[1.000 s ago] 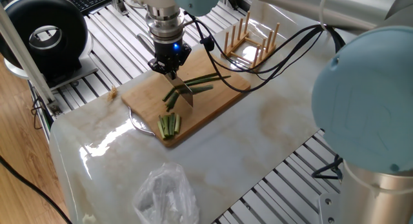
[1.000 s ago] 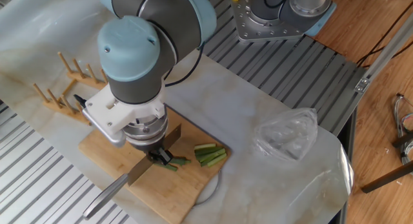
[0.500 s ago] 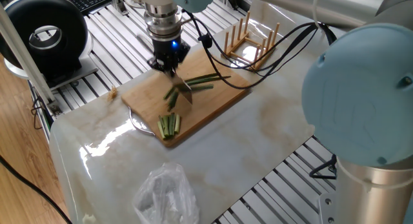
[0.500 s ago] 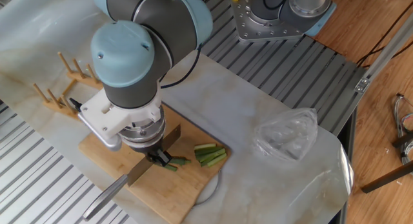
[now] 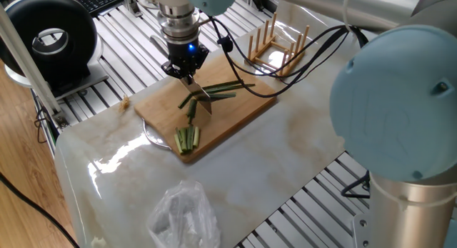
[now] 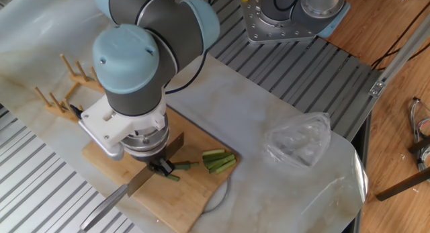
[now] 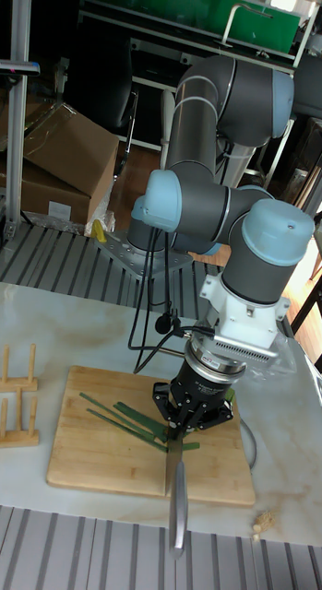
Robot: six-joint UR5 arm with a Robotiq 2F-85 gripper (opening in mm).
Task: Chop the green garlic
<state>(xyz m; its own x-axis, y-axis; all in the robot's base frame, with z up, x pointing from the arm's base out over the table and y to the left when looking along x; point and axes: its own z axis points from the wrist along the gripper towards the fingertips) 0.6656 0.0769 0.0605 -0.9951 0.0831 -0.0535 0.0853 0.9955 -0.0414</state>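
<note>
My gripper [image 5: 188, 78] hangs over the wooden cutting board [image 5: 239, 113], shut on a knife [image 5: 203, 102] whose blade slants down onto the board. The green garlic [image 5: 223, 89] lies as long dark stalks just right of the blade, with short cut segments [image 5: 191, 110] under it. In the other fixed view the gripper [image 6: 161, 167] hides most of the stalk, and the knife handle [image 6: 104, 207] sticks out past the board's edge. The tall fixed view shows the gripper [image 7: 182, 431], the knife [image 7: 175, 502] pointing toward the camera, and the stalks [image 7: 119, 419] to its left.
A neat bundle of paler green sticks [image 5: 188, 139] lies at the board's near end. A wooden peg rack [image 5: 275, 45] stands behind the board. A crumpled plastic bag [image 5: 182, 216] sits at the table front. A thin metal loop handle pokes out from the board's end.
The gripper and knife have shifted slightly toward the back left of the board in one fixed view. The stalks and the bundle stay where they were.
</note>
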